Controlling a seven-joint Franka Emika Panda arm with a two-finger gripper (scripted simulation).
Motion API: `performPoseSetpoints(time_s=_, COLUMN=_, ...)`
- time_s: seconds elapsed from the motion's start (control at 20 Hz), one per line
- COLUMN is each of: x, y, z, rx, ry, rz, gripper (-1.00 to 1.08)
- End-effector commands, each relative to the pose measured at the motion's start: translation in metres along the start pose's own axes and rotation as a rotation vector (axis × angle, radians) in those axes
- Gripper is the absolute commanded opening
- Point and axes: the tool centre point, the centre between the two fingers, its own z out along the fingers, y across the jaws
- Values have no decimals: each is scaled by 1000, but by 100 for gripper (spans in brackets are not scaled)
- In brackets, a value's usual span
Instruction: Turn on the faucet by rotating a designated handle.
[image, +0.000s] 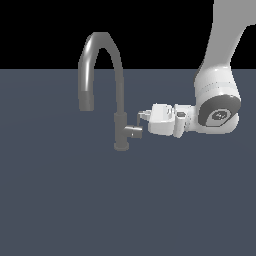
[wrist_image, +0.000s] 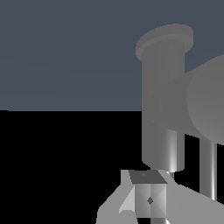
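Faucet (image: 119, 100) stands centre-left in ext. view, spout arching to that view's left, base on grey floor (image: 60, 200). Handle (image: 133, 131) juts from base toward ext. view's right, thin pin rising at its end. My gripper (image: 142, 117) comes in level from the right, tips at the pin, presumably so a sideways push turns it. Fingers apart or together: can't tell; wrist view shows fingertips away from base. Arm (image: 220, 100) behind, wrist horizontal.

Slate-blue floor (image: 60, 200), black backdrop (image: 40, 30)
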Motion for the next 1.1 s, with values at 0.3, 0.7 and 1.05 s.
performPoseSetpoints(time_s=0.3, x=-9, y=21, z=0, rx=0, ry=0, rz=0, gripper=-100)
performPoseSetpoints(time_s=0.7, x=-9, y=37, z=0, rx=2, ry=1, rz=0, gripper=-100)
performPoseSetpoints(time_s=1.05, x=-9, y=58, z=0, rx=1, ry=0, rz=0, gripper=-100)
